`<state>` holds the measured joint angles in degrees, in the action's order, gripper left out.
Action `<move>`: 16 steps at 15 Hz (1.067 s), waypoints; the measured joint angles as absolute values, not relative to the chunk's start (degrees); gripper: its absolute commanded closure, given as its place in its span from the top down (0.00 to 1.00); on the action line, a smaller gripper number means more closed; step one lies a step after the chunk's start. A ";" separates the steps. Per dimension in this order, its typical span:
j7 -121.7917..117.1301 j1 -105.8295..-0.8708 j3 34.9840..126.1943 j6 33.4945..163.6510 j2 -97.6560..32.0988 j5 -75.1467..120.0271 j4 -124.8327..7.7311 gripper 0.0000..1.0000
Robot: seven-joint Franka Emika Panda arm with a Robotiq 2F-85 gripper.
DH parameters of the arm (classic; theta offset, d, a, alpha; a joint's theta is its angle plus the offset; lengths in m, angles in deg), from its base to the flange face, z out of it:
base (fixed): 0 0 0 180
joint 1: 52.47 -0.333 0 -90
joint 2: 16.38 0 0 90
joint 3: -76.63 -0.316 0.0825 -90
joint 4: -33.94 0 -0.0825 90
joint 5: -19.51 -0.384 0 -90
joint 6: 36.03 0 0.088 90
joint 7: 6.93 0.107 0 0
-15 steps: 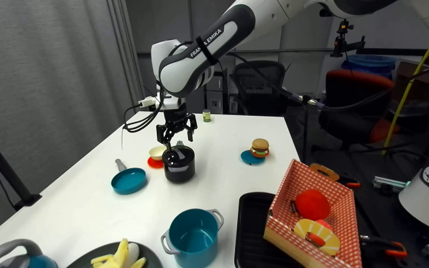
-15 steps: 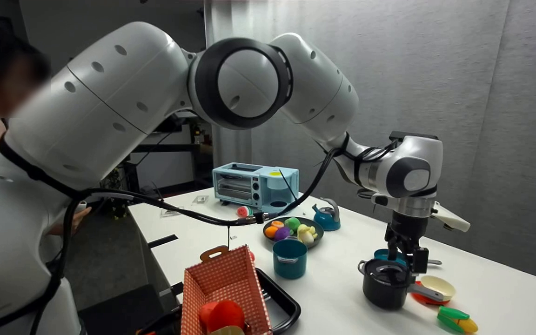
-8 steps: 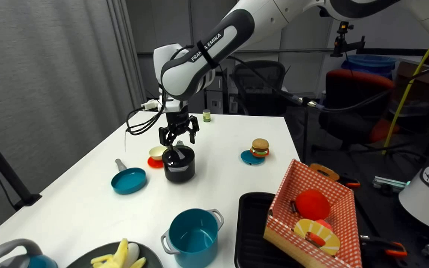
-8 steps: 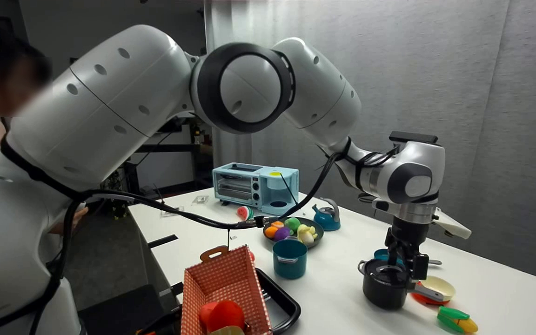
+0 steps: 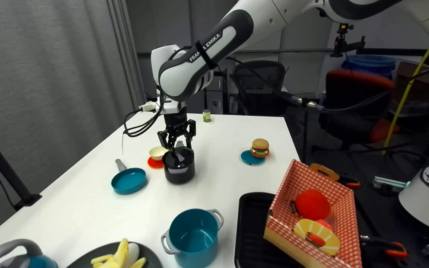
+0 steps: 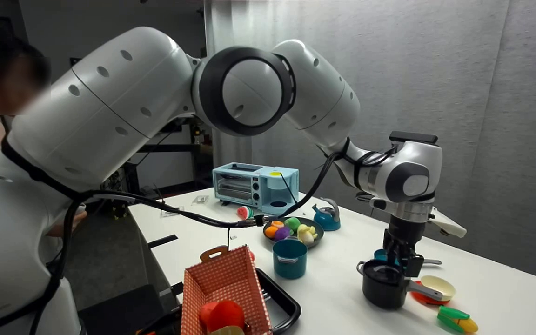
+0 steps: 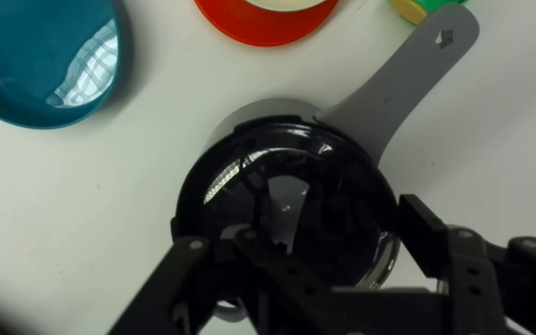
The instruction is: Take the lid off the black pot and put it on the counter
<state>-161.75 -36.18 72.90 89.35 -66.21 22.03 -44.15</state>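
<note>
Ok, lid on blk pot, under claw, touching or not unclear; claw in partly closed pos.

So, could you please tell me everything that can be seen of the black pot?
The black pot is squat and round, and looks like plastic, though that is uncertain. A long grey handle with a hole near its end juts from one side; a small loop sits roughly opposite. The shiny dark lid is on, hiding the inside. The pot stands upright on the white counter, near a red plate. The partly closed gripper is over the lid; whether they touch is unclear.
</note>
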 measured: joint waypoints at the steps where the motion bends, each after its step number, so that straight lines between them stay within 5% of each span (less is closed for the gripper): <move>1: -161.75 -36.10 72.90 89.19 -66.24 22.03 -44.09 0.44; 16: -161.27 -34.10 73.30 90.99 -59.09 20.80 -51.30 0.44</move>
<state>-161.27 -34.10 73.30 90.99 -59.09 20.80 -51.30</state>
